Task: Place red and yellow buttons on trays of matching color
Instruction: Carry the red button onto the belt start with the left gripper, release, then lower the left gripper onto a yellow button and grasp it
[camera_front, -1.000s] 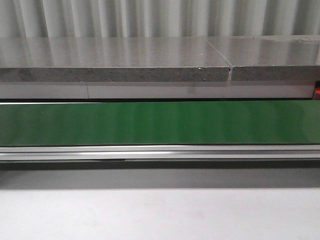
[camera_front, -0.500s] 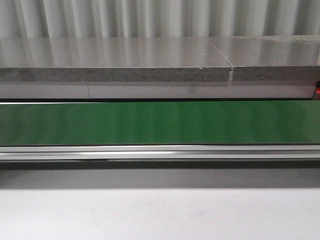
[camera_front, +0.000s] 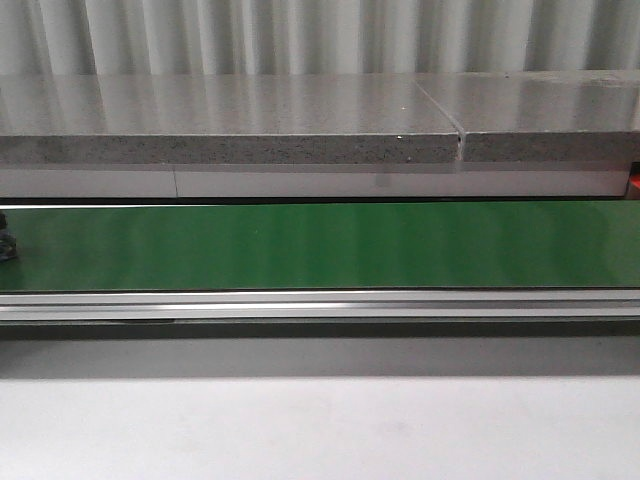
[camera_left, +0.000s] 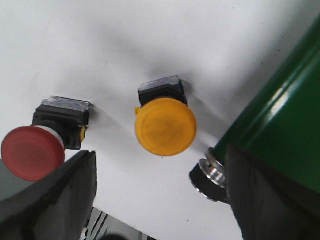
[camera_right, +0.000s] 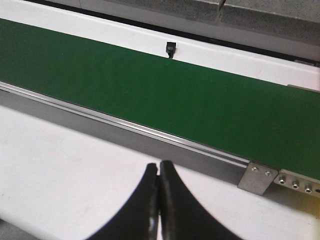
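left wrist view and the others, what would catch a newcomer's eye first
The yellow button and red button stand out on the white table, seen between the open left claw fingers. Next comes the long green belt crossing the front view; the right claw is shut.

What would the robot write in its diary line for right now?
left tool open above yellow button | red button beside it | right tool shut, empty | green conveyor belt bare mid-span

Right tool: smooth black curved fingers tapering to tips. Left tool: broad dark-grey matte fingers.
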